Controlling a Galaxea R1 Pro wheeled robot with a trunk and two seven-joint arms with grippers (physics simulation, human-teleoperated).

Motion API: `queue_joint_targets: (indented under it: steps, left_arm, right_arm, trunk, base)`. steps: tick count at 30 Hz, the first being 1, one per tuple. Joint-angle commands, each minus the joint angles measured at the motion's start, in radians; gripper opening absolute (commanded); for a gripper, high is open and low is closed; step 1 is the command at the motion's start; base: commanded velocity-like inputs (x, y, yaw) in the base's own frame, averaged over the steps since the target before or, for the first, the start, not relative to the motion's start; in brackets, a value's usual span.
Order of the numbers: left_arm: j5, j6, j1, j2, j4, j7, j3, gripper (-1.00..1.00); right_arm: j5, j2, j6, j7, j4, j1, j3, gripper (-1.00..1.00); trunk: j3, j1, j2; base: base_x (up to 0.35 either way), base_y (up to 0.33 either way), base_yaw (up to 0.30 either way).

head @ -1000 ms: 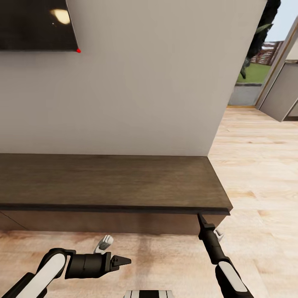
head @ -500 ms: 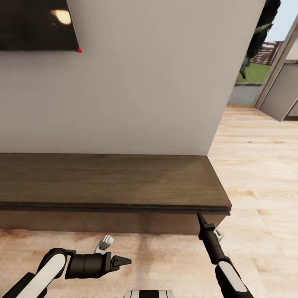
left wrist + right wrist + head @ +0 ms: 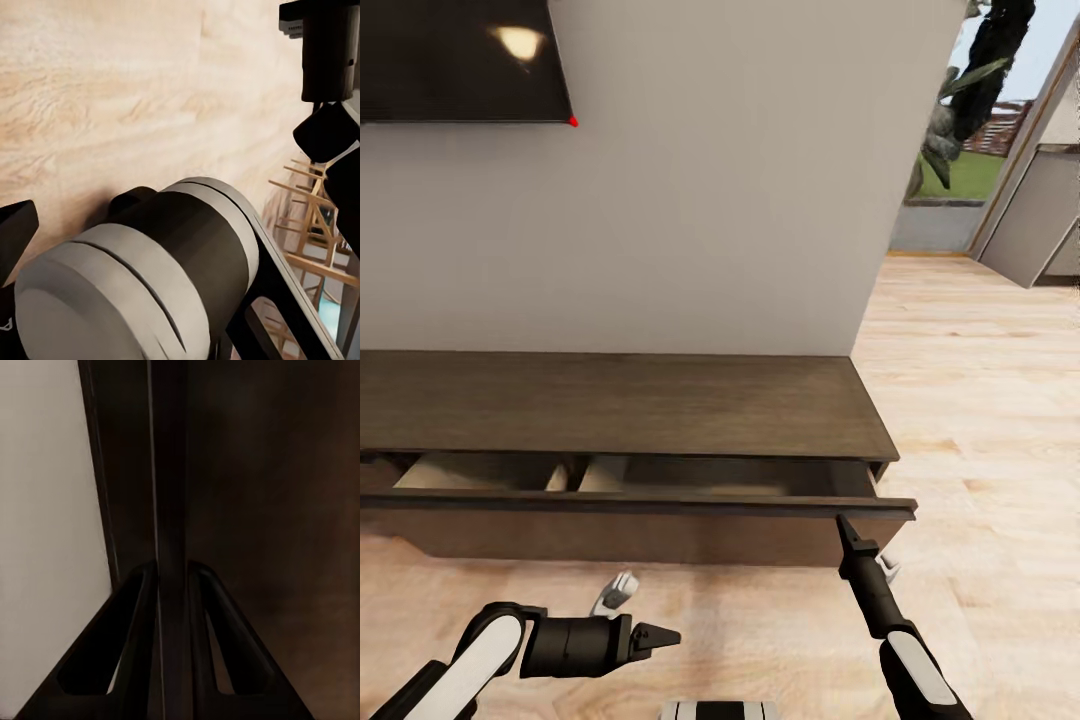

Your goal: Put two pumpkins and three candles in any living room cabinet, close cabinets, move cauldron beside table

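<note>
The cabinet (image 3: 620, 400), long, low and dark brown, stands against the wall; its drawer front (image 3: 640, 505) sits pulled partway out, baring a light tan interior (image 3: 480, 470).

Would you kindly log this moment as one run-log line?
phase: opening cabinet | right gripper: shut on drawer front | drawer: partly out, tan interior showing | left gripper: shut, idle above floor

Setting: home living room, shown by wall-mounted dark screen (image 3: 455, 60) above long low dark wood cabinet (image 3: 620, 405), light plank floor (image 3: 980, 400), doorway to garden (image 3: 960, 150).
</note>
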Motion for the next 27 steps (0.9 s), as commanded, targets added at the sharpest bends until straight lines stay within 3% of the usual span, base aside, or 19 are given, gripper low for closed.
queue_joint_targets:
  steps: [1,7,27]
  left_arm:
    - [-0.010,0.001,-0.001,0.001,0.000,-0.010,-0.001,1.00]
    - [-0.010,0.001,-0.001,0.002,0.000,-0.010,0.001,1.00]
    - [-0.010,0.001,-0.001,0.002,0.000,-0.010,0.001,1.00]
  right_arm:
    - [-0.018,0.001,0.014,0.009,0.000,0.000,-0.006,-1.00]
    - [-0.018,0.001,0.014,0.009,0.000,0.000,-0.006,-1.00]
    - [-0.017,0.001,0.014,0.009,0.000,0.000,-0.006,-1.00]
  trunk:
    - [-0.001,-0.001,0.000]
    - [-0.001,-0.001,0.000]
    - [-0.001,-0.001,0.000]
  base:
    - [-0.331,0.000,0.000]
    - [-0.292,0.000,0.000]
    - [-0.105,0.000,0.000]
